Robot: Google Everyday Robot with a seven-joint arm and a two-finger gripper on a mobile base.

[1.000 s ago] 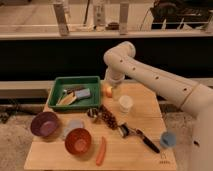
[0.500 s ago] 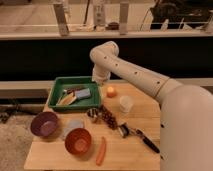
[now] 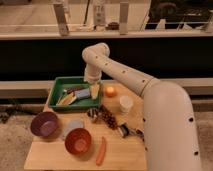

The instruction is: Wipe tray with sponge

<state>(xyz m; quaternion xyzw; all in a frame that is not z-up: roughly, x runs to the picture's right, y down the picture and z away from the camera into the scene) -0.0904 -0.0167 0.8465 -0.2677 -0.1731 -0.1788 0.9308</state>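
Tray: the green tray (image 3: 56, 93) was set at the far left corner of the worktop (image 3: 50, 159), its long side along the far edge.
Sponge: the blue-grey sponge (image 3: 82, 93) was seen lying inside the tray, near its middle, among yellow pieces (image 3: 67, 99).
Pincer: the pincer (image 3: 92, 82) was held low over the tray's right end, close to the far edge; whether it was wide or narrow could not be told.
Edges: a purple bowl (image 3: 45, 124) was placed at the left edge and an orange bowl (image 3: 78, 141) toward the near edge, with a carrot (image 3: 101, 151) just beside it.
Open room: bare wood was left at the near left corner; the right edge was covered by the white arm (image 3: 165, 120).
Middle: an orange fruit (image 3: 110, 91) and a white cup (image 3: 126, 104) were set right of the tray, apart from it.
Surface: pale wood.
Room: a dark low wall (image 3: 40, 60) and railing posts (image 3: 61, 17) were seen behind.
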